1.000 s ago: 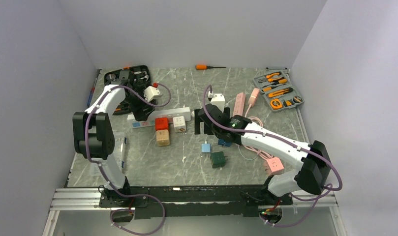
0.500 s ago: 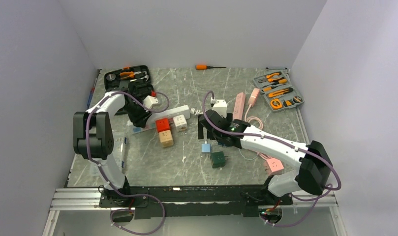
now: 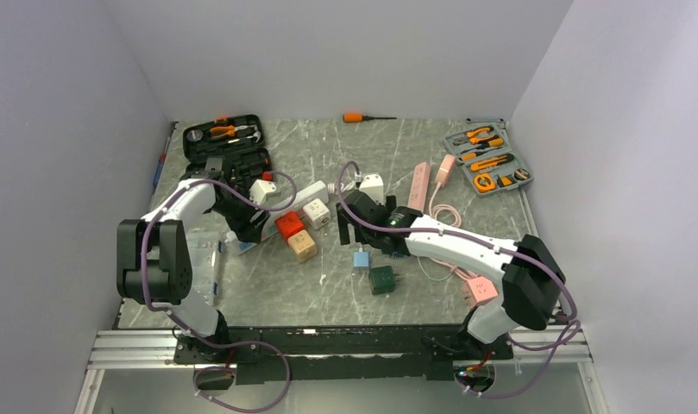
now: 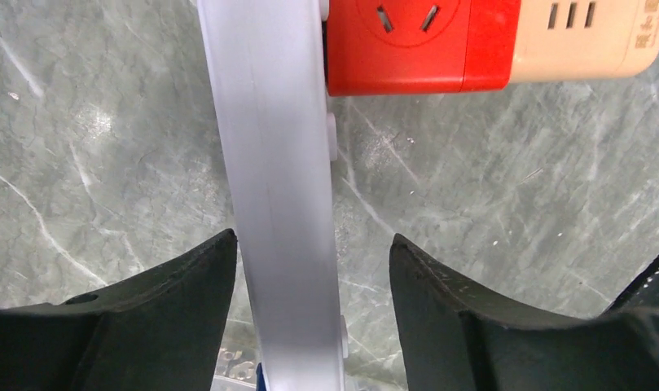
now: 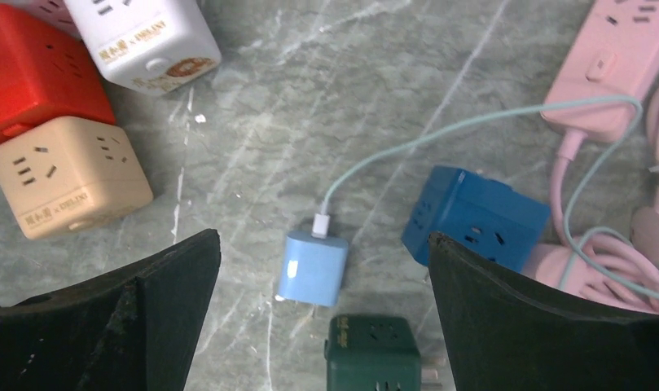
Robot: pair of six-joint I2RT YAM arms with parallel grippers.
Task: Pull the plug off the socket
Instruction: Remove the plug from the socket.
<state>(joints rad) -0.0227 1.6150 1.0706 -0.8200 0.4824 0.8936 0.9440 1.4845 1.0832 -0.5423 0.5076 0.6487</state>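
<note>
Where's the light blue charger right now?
The light blue charger lies mid-table in the top view, close by the right hand, dark green cube just nearer the bases, blue cube to its right.

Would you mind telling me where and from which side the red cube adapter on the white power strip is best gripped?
Probably from above: pinch the red cube adapter across the two flat sides facing along the white power strip. The strip covers one other side and the beige cube the opposite one.
</note>
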